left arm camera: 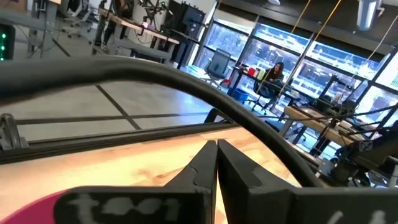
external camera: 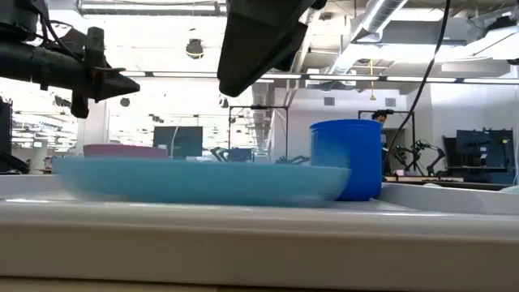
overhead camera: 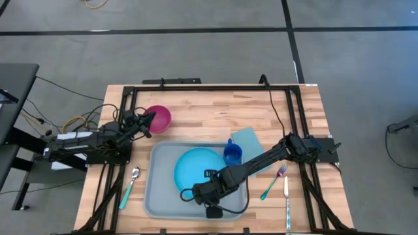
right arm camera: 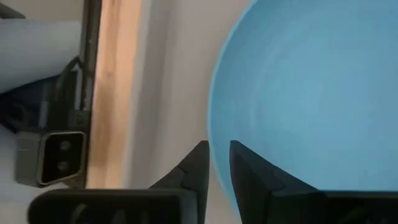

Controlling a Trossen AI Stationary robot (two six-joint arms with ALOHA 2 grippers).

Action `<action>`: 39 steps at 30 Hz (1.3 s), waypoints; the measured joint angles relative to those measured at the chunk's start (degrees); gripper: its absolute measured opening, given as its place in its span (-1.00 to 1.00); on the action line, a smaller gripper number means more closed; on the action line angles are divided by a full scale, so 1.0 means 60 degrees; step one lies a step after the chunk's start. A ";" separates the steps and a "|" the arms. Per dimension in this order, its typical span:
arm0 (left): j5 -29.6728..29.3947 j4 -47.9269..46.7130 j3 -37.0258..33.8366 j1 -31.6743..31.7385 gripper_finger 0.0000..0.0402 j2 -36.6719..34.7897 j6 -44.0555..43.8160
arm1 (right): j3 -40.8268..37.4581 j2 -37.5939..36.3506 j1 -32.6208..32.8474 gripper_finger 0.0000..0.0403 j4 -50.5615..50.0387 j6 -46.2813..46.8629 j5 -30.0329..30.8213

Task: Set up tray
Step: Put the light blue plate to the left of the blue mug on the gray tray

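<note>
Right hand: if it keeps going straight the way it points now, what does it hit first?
Most likely the blue plate: the right hand straddles the plate's rim, its fingers slightly apart. Depth is unclear, so it may instead meet the tray floor beside the plate.

Matt plastic tray (overhead camera: 159,196), wood table (overhead camera: 209,114)

A robotics lab: a pale butcher-block wooden table (overhead camera: 196,124) on grey concrete floor (overhead camera: 196,52), exposed silver ceiling ducts (external camera: 389,16) (industrial-looking), further black robot rigs (external camera: 418,154) behind.
</note>
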 joint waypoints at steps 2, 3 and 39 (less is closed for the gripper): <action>-0.0002 -0.0009 0.0000 0.0000 -1.00 0.0000 -0.0007 | -0.0049 0.0000 0.0076 -0.66 0.0226 0.0228 0.0060; -0.0002 -0.0017 0.0000 0.0000 -1.00 0.0000 -0.0007 | -0.0099 0.0000 0.0109 -0.65 0.0384 0.0328 0.0083; 0.0063 -0.0058 -0.0004 0.0004 -1.00 0.0012 -0.0014 | -0.0126 0.1129 0.0133 -0.99 0.0179 0.3839 0.2007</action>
